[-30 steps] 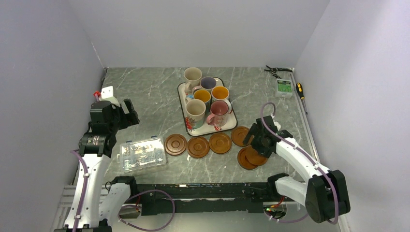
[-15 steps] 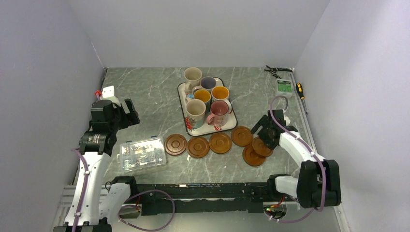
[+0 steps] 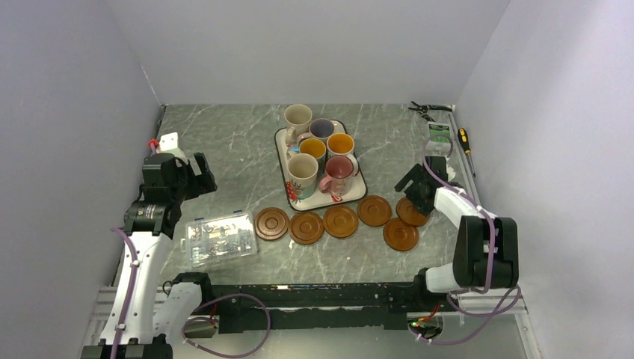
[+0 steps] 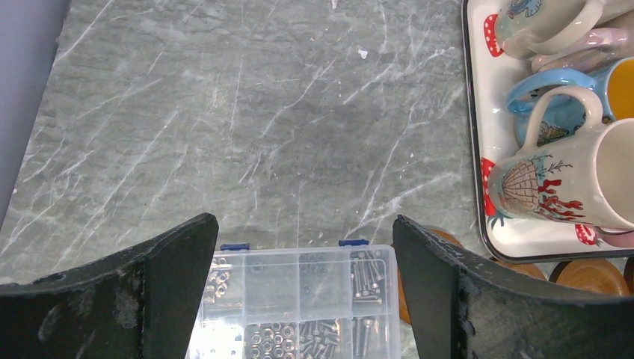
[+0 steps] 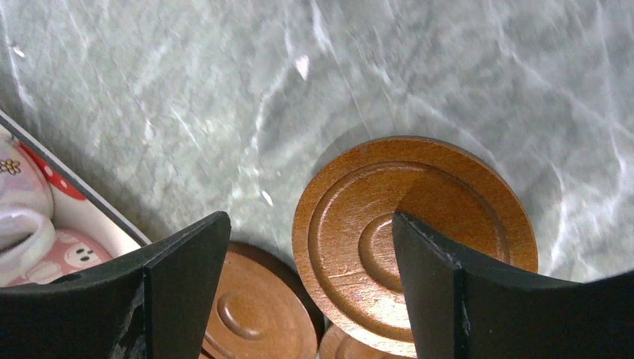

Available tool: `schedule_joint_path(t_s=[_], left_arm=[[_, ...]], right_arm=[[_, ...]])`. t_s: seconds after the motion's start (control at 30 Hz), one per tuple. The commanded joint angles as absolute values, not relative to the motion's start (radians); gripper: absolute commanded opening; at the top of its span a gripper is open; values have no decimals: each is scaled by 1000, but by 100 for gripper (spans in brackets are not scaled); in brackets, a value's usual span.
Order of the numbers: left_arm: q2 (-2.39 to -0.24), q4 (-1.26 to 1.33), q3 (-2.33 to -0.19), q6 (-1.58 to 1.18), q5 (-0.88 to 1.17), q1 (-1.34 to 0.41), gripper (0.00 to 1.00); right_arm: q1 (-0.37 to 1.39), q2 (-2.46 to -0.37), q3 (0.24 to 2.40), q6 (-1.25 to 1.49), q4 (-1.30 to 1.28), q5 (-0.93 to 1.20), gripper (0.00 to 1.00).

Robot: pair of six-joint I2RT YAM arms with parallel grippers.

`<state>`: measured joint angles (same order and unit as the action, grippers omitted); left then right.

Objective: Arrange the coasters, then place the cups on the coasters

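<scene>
Coasters [image 3: 341, 221] are what lies closest to your right end effector [image 3: 420, 191], whose jaws stand wide apart with nothing clamped between them, low over the counter [image 3: 224, 142]. In the right wrist view one finger [image 5: 448, 299] overlaps the end coaster [image 5: 415, 239], which lies flat directly beneath it, while the other finger sits clear of that disc's edge. Back toward the arm's base from the end effector, a sixth coaster [image 3: 401, 234] lies just beside the end one. To the left of the end effector, four more coasters run in a row, each touching or nearly touching the next. Farther left and ahead of the end effector you have the cups [image 3: 303, 170], all six crowded upright on the tray [image 3: 329, 200], none on a disc yet. Your left end effector [image 3: 202, 176] is also spread wide and holds nothing. Just below and behind it sits the clear box [image 4: 299, 307] of small hardware, its far edge showing between the fingers. To its right, the tray's corner and four of the cups come into the left wrist view, and the leftmost coaster peeks out just beside the box.
</scene>
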<state>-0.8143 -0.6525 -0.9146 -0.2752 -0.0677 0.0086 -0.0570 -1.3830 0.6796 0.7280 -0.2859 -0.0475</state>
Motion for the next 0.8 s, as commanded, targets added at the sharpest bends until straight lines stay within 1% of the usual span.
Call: schedule_joint_path(t_s=[0.0,0.1,0.27,0.77], left_arm=[[-811,-632,-934,-284,-58,5,94],[-808,-632,-934,-283,-61,5,94],[-807,-632,-934,-282,-60,5,94],[-811,-632,-934,-283,-63,5,94]], right_arm=[[-64,-1501,727,676,-252,-49,84],[-63,-1574,768,665,-240,-14,82],[-53,-1639,771,674,-185,61,81],[79,-1750,872,699,-145,67,79]])
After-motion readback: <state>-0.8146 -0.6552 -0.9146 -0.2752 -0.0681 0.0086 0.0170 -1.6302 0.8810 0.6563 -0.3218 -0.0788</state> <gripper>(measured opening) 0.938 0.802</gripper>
